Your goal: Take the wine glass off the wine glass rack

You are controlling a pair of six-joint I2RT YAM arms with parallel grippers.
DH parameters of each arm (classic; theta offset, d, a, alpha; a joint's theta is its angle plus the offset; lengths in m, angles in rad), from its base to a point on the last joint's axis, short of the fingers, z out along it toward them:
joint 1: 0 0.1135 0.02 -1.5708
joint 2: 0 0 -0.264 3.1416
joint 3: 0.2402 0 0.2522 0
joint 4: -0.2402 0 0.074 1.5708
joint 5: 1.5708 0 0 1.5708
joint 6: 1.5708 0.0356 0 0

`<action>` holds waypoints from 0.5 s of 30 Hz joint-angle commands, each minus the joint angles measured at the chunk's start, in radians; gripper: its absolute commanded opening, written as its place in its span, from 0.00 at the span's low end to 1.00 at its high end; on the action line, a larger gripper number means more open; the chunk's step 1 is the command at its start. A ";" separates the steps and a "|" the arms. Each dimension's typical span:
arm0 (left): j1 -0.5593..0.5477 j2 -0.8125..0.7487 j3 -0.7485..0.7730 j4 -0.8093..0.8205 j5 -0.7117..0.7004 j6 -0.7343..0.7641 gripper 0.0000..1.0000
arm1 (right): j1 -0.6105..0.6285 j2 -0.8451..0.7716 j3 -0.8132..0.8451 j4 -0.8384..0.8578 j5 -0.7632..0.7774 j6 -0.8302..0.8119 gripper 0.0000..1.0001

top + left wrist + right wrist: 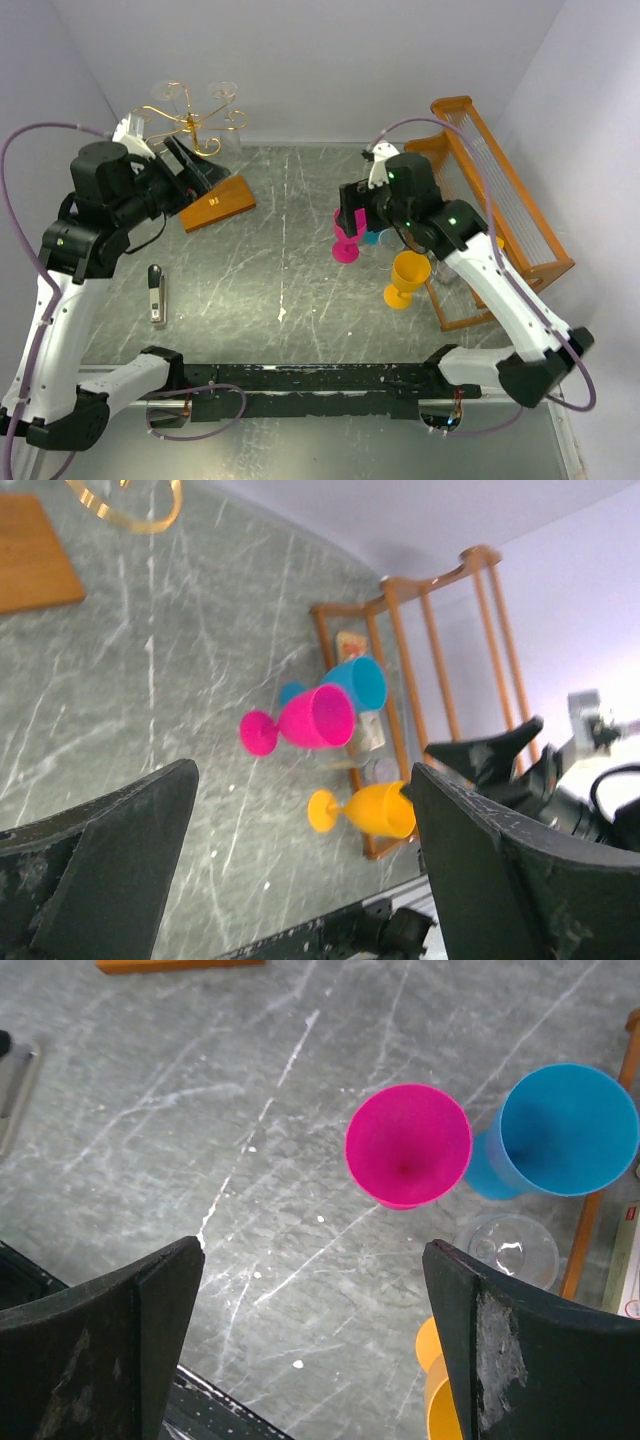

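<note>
Both sets of jaws wide, holding nothing. I'd lift the right arm point(485, 275) straight up, clear of the pink glass point(408, 1145).

Bright, even light casts faint shadows; the wrist views blur slightly.

Open tabletop point(280, 260) runs down the centre. At right, pink goblet point(346, 243), blue goblet point(565, 1130) and yellow goblet point(405, 278) crowd just beside the wooden-framed rack point(452, 104). At far left, the wine glass rack point(218, 203) obstructs the corner.
</note>
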 commanded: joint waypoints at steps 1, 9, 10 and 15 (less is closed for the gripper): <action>-0.005 0.037 0.129 0.116 0.007 -0.026 0.99 | 0.002 -0.141 -0.074 0.122 -0.036 0.029 0.93; -0.005 0.157 0.259 0.131 -0.163 -0.117 0.98 | 0.000 -0.325 -0.202 0.145 -0.029 0.062 0.95; -0.005 0.184 0.279 0.132 -0.173 -0.120 1.00 | 0.000 -0.332 -0.206 0.141 -0.026 0.061 0.95; -0.005 0.347 0.412 0.132 -0.210 -0.139 1.00 | 0.000 -0.361 -0.195 0.103 -0.028 0.050 0.95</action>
